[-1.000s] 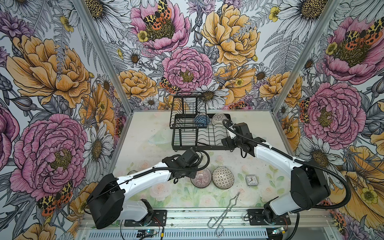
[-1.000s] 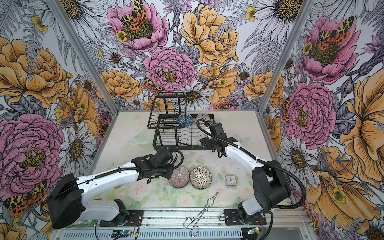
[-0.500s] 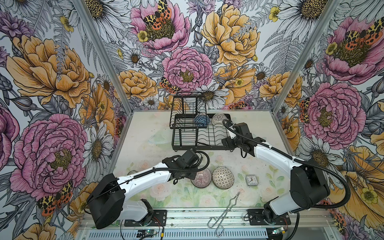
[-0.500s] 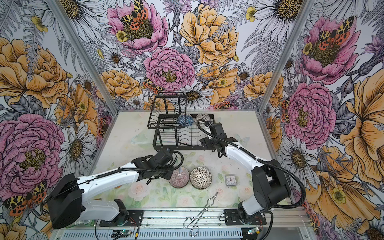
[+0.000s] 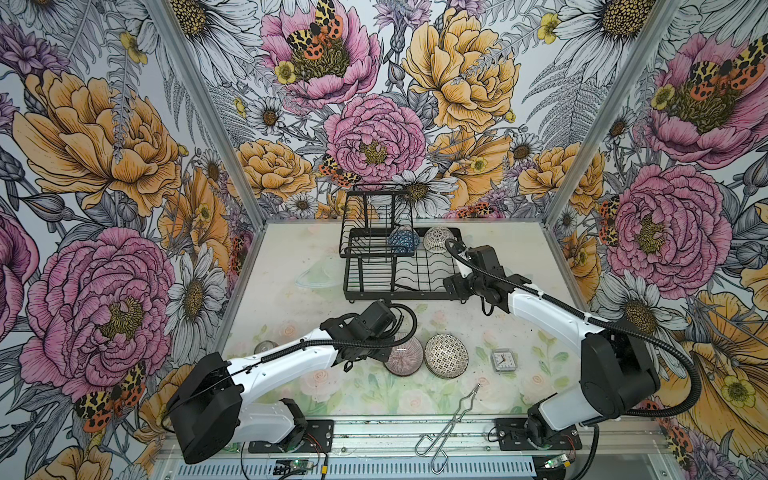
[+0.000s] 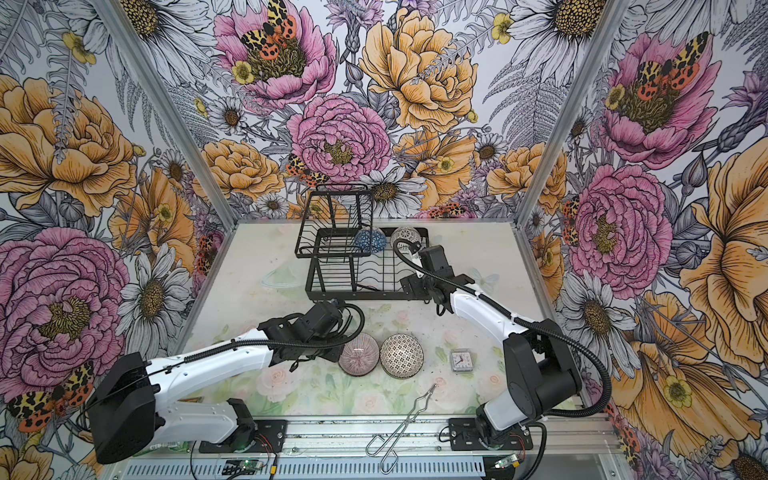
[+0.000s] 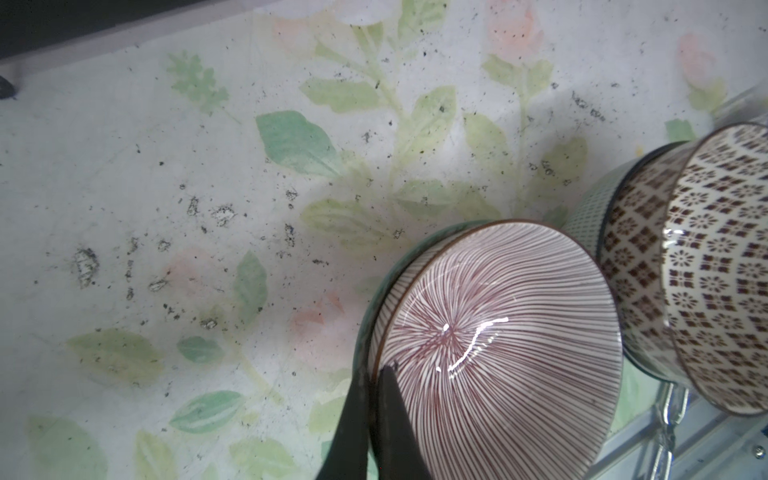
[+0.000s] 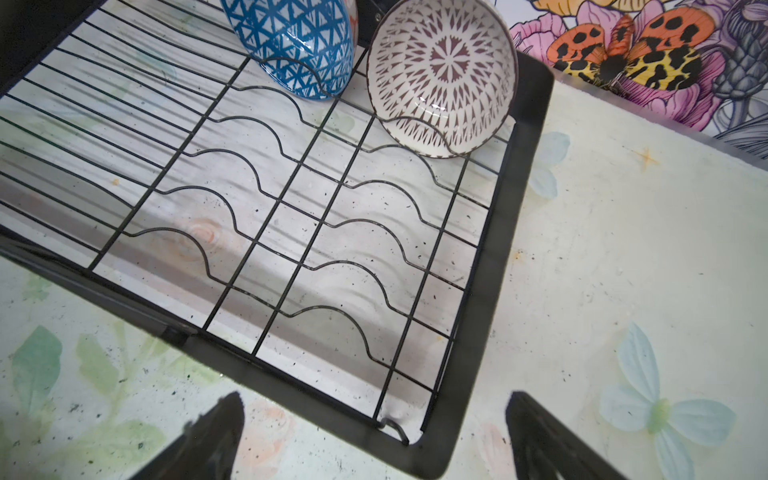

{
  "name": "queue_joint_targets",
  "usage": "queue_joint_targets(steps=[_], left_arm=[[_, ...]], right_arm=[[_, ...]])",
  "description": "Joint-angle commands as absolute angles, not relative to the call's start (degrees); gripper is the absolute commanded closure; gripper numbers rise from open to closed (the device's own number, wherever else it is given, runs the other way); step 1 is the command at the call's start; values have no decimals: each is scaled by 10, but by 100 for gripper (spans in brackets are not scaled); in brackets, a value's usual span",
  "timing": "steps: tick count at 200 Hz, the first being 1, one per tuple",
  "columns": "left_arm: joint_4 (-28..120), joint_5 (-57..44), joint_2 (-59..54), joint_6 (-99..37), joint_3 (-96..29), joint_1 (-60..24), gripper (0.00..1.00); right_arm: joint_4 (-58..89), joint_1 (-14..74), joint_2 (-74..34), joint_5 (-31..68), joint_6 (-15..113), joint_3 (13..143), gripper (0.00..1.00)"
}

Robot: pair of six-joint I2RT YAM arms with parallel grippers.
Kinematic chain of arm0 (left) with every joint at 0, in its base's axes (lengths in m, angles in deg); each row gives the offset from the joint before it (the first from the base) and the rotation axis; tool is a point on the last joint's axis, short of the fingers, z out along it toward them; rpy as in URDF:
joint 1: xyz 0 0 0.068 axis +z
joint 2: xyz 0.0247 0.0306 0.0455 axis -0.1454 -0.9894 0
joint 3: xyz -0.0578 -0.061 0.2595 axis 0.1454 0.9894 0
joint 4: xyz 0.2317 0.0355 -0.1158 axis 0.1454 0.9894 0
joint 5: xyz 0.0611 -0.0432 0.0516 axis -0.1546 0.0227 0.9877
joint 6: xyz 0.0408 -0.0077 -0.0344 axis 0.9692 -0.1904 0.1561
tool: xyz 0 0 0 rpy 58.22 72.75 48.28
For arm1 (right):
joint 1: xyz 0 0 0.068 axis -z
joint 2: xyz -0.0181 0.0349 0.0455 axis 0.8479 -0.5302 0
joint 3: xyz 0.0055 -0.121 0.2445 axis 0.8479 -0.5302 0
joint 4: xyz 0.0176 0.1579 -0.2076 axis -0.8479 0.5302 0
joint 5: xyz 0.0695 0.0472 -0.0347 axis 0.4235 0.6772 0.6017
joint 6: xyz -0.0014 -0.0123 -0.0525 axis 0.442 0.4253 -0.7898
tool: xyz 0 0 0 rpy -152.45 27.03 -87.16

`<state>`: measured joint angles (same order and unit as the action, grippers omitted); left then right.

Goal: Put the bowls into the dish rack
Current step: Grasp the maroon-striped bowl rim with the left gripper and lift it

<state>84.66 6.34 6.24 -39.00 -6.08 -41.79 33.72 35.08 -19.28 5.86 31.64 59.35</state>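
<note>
The left pincer pinches the rim of the pink-striped round ceramic bowl, nested in a green bowl; the thin hold may slip or drag that up. Beside it, a mosaic bowl tops a grey-patterned bowl. Ahead of the spread right pincer, the black wire dish rack holds a blue-triangle bowl and a dotted bowl: six bowls, one rack.

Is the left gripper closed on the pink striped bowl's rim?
Shut: in the left wrist view, the left gripper pinches the rim of the pink striped bowl, one finger each side.

The pink striped bowl sits beside the mosaic bowl
</note>
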Motion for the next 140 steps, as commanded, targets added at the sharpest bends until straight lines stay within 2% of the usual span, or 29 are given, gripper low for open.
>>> queue_joint_targets(steps=[1,87,140], left_arm=[[842,81,87,-396,-59,-422,98],[877,188,53,-387,-95,-458,100],[876,186,15,-381,-104,-466,85]], right_arm=[[335,353,-191,66,324,601,0],[335,353,-192,66,324,598,1],[335,354,-191,65,323,598,0]])
